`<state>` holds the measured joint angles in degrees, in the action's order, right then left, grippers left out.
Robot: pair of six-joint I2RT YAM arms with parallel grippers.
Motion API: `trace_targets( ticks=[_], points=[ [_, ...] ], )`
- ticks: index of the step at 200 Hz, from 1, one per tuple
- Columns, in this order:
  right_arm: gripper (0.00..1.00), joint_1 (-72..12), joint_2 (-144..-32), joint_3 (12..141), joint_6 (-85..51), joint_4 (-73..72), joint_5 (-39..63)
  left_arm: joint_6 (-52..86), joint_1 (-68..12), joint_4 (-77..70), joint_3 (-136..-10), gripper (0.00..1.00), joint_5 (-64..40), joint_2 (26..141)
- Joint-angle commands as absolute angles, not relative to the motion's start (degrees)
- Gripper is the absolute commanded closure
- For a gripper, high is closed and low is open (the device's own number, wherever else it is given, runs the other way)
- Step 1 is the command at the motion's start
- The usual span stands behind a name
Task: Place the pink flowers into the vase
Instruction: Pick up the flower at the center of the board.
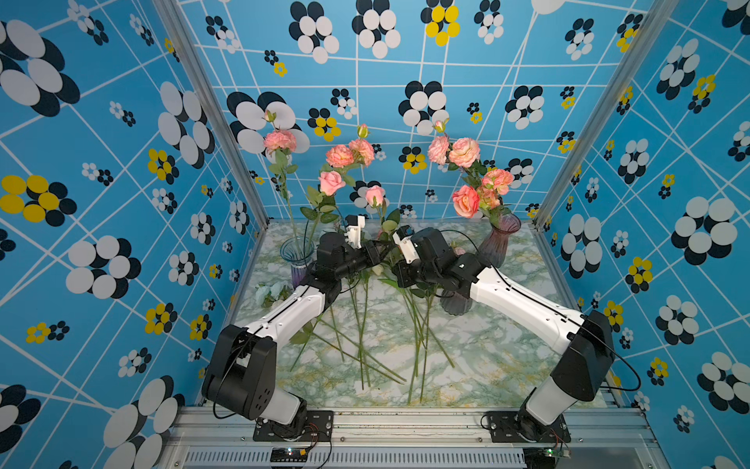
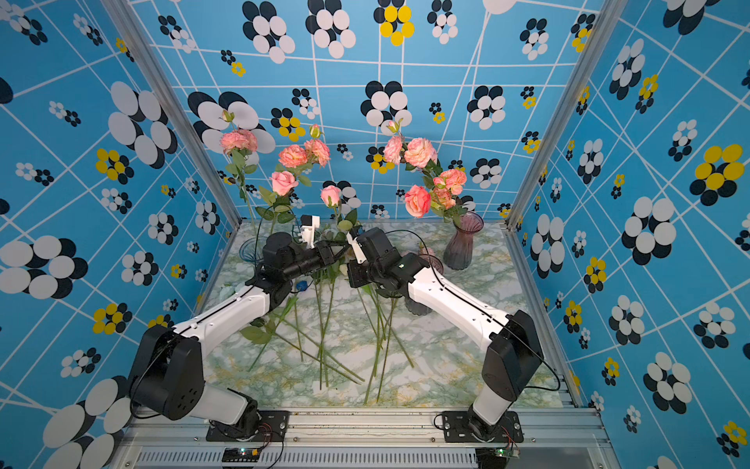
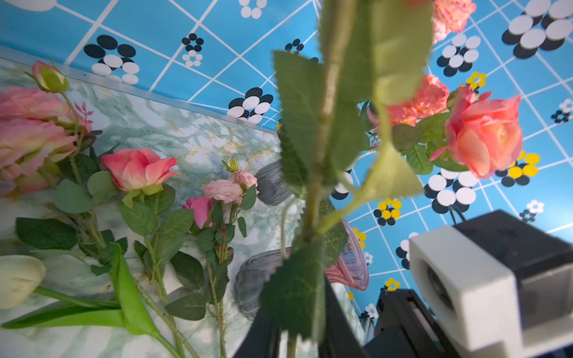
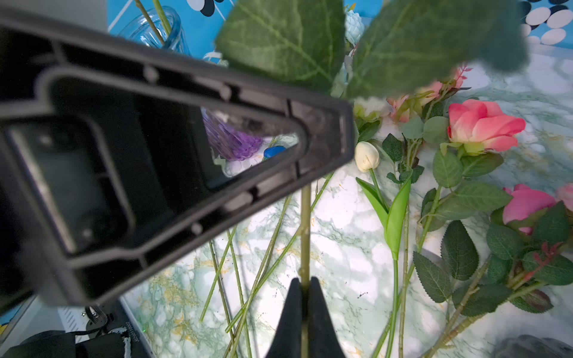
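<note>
Right wrist view, and there's the grip: the right hand has both black fingers pinched tight on the thin green stem of a pink rose. The stem runs straight up behind the big black finger of the left hand. Over to the left wrist view: that hand's jaws stand narrow on either side of the same leafy stem, but a leaf covers the tips, so I cannot tell whether they actually bite. In both top views the pink rose stands upright above the two hands, over the middle of the surface, in no vase.

More pink flowers lie loose on the marbled surface, stems fanning toward the front, beside a white tulip. Others stand in vases: a clear blue-tinted vase at the back left, a purple-tinted vase at the back right. A smoky vase sits under the right forearm. A tiny blue flower shows through the left finger's frame. A line of small white print on a dark part is too blurred to read.
</note>
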<state>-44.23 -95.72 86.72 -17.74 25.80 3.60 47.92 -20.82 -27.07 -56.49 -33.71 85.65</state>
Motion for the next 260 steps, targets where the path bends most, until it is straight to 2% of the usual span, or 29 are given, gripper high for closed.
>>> trace_targets(
  ticks=[1, 31, 44, 55, 69, 99, 139, 185, 225, 260],
  points=[
    [1.0, -44.65, -93.91, 85.85, -17.18, 24.21, 4.22, 47.05, -21.55, -28.03, -59.35, 0.87, -34.68, 85.87],
    [1.0, -44.65, -94.16, 85.62, -17.35, 24.53, 2.71, 41.39, -22.58, -20.39, -60.93, 0.95, -34.01, 83.41],
    [0.95, -44.65, -94.13, 85.61, -17.48, 24.95, 1.55, 39.42, -22.5, -17.88, -60.9, 1.0, -34.18, 82.19],
    [0.91, -44.65, -93.9, 85.36, -17.5, 25.13, 0.74, 36.84, -22.65, -14.97, -61.31, 1.0, -34.31, 81.12],
    [0.79, -44.65, -93.27, 84.92, -17.41, 25.46, 0.02, 33.64, -22.68, -10.43, -62.26, 1.0, -34.42, 80.27],
    [0.68, -44.57, -89.99, 82.26, -15.78, 26.44, -2.15, 26.28, -22.72, -1.55, -64.3, 1.0, -33.03, 78.06],
    [0.36, -43.62, -85.14, 77.53, -12.68, 27.11, -1.7, 17.68, -22.88, 7.71, -67.29, 1.0, -29.86, 75.16],
    [0.11, -40.89, -81.65, 74.32, -12.62, 27.71, -1.05, 10.71, -22.9, 14.75, -70.34, 1.0, -25.34, 72.68],
    [0.02, -40.06, -86.32, 76.73, -13.36, 29.86, -3.23, 10.61, -23.75, 14.94, -73.11, 1.0, -26.53, 68.26],
    [0.01, -39.98, -90.74, 79.25, -14.19, 29.95, -2.28, 6.61, -24.13, 17.82, -76.94, 1.0, -26.26, 63.86]
  ],
)
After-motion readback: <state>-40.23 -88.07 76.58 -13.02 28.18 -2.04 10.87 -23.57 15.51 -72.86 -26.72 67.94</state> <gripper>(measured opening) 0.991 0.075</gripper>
